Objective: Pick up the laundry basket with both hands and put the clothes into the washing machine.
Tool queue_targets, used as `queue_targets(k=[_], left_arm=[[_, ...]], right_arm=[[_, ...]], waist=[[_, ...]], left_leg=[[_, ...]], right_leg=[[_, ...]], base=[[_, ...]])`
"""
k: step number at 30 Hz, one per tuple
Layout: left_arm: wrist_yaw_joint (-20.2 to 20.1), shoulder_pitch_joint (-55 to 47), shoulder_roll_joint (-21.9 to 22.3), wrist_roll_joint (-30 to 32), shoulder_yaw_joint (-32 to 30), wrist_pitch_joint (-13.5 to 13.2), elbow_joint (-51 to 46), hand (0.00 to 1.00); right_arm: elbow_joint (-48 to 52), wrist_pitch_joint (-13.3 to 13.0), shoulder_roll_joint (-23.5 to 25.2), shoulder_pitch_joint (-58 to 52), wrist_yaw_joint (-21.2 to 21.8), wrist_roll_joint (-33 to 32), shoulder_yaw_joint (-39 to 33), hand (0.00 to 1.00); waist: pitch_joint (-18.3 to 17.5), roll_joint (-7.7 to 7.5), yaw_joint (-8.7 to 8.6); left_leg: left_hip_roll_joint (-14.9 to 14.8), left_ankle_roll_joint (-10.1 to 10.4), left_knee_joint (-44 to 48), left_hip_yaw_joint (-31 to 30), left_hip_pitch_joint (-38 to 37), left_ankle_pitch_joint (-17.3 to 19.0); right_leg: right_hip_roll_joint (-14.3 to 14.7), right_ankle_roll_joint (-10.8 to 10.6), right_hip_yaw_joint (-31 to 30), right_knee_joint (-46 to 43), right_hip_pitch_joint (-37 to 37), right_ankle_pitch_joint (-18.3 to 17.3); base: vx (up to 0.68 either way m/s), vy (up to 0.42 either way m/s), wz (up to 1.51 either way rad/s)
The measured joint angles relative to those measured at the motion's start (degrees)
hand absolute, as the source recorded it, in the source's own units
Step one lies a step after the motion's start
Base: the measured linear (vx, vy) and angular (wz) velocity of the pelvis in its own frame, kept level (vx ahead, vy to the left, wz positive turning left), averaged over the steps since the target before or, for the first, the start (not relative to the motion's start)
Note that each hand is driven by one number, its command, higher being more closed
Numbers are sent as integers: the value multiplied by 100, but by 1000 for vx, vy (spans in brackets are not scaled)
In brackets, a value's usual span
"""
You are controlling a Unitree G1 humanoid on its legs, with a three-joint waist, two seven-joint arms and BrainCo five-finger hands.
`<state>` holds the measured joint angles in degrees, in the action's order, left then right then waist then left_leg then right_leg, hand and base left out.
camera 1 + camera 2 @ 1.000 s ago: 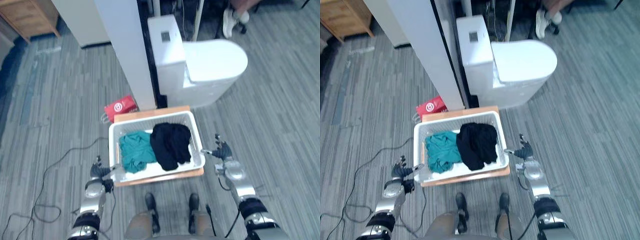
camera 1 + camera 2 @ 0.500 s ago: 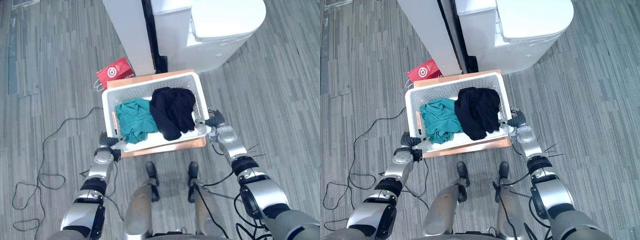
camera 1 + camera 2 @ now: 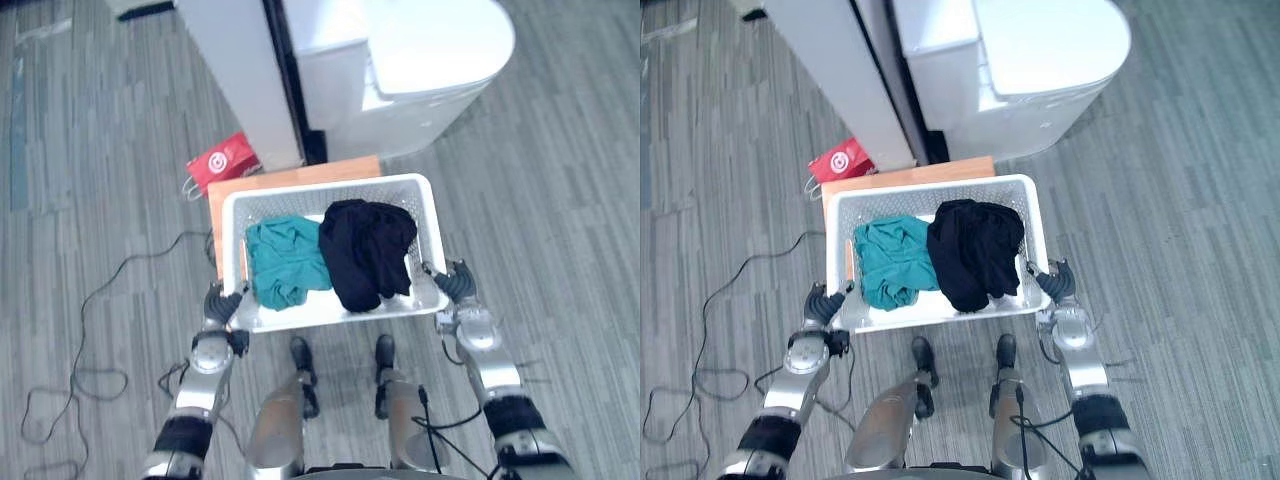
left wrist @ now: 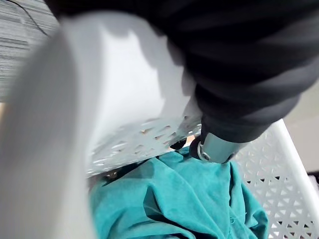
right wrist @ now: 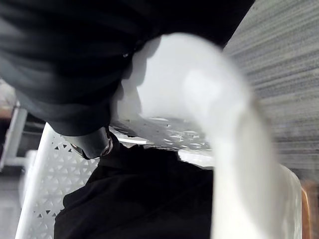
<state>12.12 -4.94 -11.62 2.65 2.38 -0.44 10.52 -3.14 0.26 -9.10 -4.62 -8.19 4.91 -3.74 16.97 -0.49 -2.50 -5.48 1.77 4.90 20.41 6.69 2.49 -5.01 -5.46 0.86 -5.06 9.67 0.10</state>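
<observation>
The white laundry basket [image 3: 232, 238] hangs level in front of me, clear of the wooden board [image 3: 290, 178] it stood on. A teal garment [image 3: 285, 262] lies in its left half and a black garment [image 3: 368, 250] in its right half. My left hand [image 3: 220, 303] is curled over the near left corner of the rim [image 4: 119, 89], its thumb [image 4: 214, 147] inside by the teal cloth [image 4: 174, 199]. My right hand [image 3: 457, 285] is curled over the near right corner of the rim [image 5: 189, 84], its thumb [image 5: 92, 144] inside above the black cloth [image 5: 139, 194].
A white toilet [image 3: 410, 70] with a rounded lid stands just beyond the board. A white upright panel [image 3: 235, 80] rises to its left, with a red bag [image 3: 222, 160] at its foot. The floor is grey striped carpet.
Both hands went from open beside the basket to curled round its near corners. The basket has come up off the wooden board. The camera has also tilted.
</observation>
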Motion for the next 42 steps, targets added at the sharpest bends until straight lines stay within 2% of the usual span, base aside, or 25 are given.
queue_targets(k=[4,10,11,12,15,17,19,20,21,22,23,24,25,26,27,28,29,30,31,32,34,35,38,40,42], left_arm=[[-221,-570,146,157,55,44,-473,100],[-316,-752,143,209,43,131,-901,100],[-325,-727,143,211,34,139,-908,100],[-324,-714,142,211,14,149,-911,100],[-323,-723,143,210,-75,291,-886,100],[-319,-713,141,210,-87,312,-881,100],[-315,-700,212,210,-86,312,-792,100],[-316,-747,271,208,-90,312,-680,100],[-317,-816,271,203,-133,314,-610,100],[-318,-829,266,198,-171,314,-600,100],[-316,-864,363,188,-275,311,-594,100],[-311,-900,447,187,-328,311,-573,100],[-310,-980,568,166,-332,328,-516,100],[-310,-1033,622,151,-322,328,-517,100],[-310,-1052,647,151,-312,327,-517,100],[-308,-1067,711,150,-319,328,-520,100],[-306,-1070,728,150,-348,328,-524,100],[-306,-1070,754,150,-406,328,-542,100],[-306,-1071,775,149,-455,328,-546,100],[-306,-1077,804,149,-517,344,-554,100],[-306,-1060,809,150,-526,367,-672,100],[-306,-1063,813,150,-511,368,-710,100],[-307,-1075,802,151,-396,502,-697,100],[-303,-1103,701,156,-349,535,-694,100],[-286,-1130,559,157,-340,556,-691,100]], right_arm=[[687,-62,369,-970,319,81,-305,100],[936,-183,567,-1339,342,199,-360,100],[924,-184,568,-1288,341,199,-363,100],[861,-190,573,-1217,335,194,-356,100],[440,-191,599,-908,341,194,-316,100],[355,-188,595,-830,345,188,-309,100],[292,-187,514,-796,342,164,-293,100],[223,-175,340,-740,339,134,-199,100],[181,-132,246,-669,334,125,-63,100],[181,-122,230,-645,335,125,25,100],[160,-83,114,-521,332,122,129,100],[123,-56,50,-432,333,122,173,100],[26,21,-98,-267,339,122,222,100],[-43,30,-201,-212,340,123,251,100],[-48,30,-267,-192,343,123,277,100],[-44,26,-392,-135,342,122,343,100],[-45,25,-437,-99,340,121,379,100],[-50,22,-461,-60,335,121,421,100],[-69,23,-465,-40,327,120,424,100],[-71,26,-460,-49,317,121,482,100],[-70,24,-425,-35,307,120,481,100],[-72,18,-355,-83,308,121,428,100],[-134,22,-149,-180,329,201,176,100],[-353,19,-110,-207,346,243,193,100],[-446,6,30,-200,355,249,206,100]], waist=[[-473,-80,-184],[-559,-123,-325],[-592,-117,-354],[-594,-89,-379],[-650,-184,-310],[-660,-182,-318],[-649,-57,-300],[-651,70,-282],[-662,130,-289],[-669,114,-241],[-663,124,4],[-661,124,93],[-648,147,169],[-647,146,210],[-644,157,252],[-631,200,358],[-638,252,383],[-641,323,395],[-639,343,413],[-672,368,510],[-753,270,472],[-814,144,473],[-804,47,339],[-799,57,253],[-797,86,206]], left_leg=[[-69,55,45,477,-403,217],[-379,158,692,1645,-666,789],[-481,150,778,2008,-683,870],[-661,135,800,2477,-742,891],[-899,254,970,3495,-1177,1008],[-1232,302,1615,3741,-1351,1317],[-1983,-42,2861,3617,-1346,1490],[-2482,-1010,3876,2991,-1100,1341],[-2613,-1748,4505,1835,-665,886],[-2441,-1433,4643,1191,-487,1016],[-1764,-857,4773,76,-226,1432],[-1376,-779,4758,-333,-105,1593],[-593,-662,4529,-1003,280,1878],[-242,-562,4201,-1204,512,1927],[-73,-511,3937,-1316,678,1934],[226,-239,3206,-1510,1106,1773],[285,157,2533,-1580,1285,1520],[263,332,1867,-1547,1374,1193],[240,315,1611,-1495,1399,881],[235,82,1330,-1343,1282,272],[330,-447,1434,-1198,1254,174],[454,-706,1435,-1107,1116,324],[798,-928,1477,-1083,588,690],[912,-1062,1267,-1243,-48,955],[892,-1075,816,-1411,-756,1040]], right_leg=[[94,-20,-458,24,-153,-20],[391,-75,-1475,4,80,161],[358,267,-1229,231,132,136],[110,761,22,137,302,106],[-591,1097,2805,-650,459,-150],[-578,799,2881,-962,478,130],[-201,717,2479,-1282,573,-87],[173,870,2123,-1345,519,-223],[526,1005,1840,-1251,404,-315],[647,1057,1660,-1180,381,-325],[908,1176,1129,-1079,358,-336],[1019,1209,868,-1028,313,-328],[1110,1252,498,-803,45,-304],[1111,1255,318,-648,-119,-304],[1111,1254,179,-544,-229,-304],[1110,1255,-101,-222,-495,-304],[1109,1255,-189,25,-670,-302],[1118,1254,-245,206,-832,-301],[1117,1253,-294,285,-938,-302],[1096,1134,-467,406,-1176,-372],[949,810,-538,261,-1183,-614],[767,499,-509,-335,-990,-964],[406,-1043,-380,-2958,-239,-1602],[193,-821,-85,-4543,207,-1510],[-97,162,538,-5139,785,-1818]], base=[[67,18,-49],[-12,25,-112],[-46,7,-172],[-32,23,-171],[63,-50,-186],[170,-204,-157],[180,-215,-154],[175,-215,-162],[167,-209,-164],[173,-126,-194],[213,-45,-182],[285,-15,-232],[255,-12,-172],[242,1,-145],[244,34,-126],[308,73,-117],[288,90,-119],[342,131,-77],[430,146,-96],[466,153,-78],[503,169,-40],[629,194,-11],[547,134,19],[554,76,28],[509,15,2]])
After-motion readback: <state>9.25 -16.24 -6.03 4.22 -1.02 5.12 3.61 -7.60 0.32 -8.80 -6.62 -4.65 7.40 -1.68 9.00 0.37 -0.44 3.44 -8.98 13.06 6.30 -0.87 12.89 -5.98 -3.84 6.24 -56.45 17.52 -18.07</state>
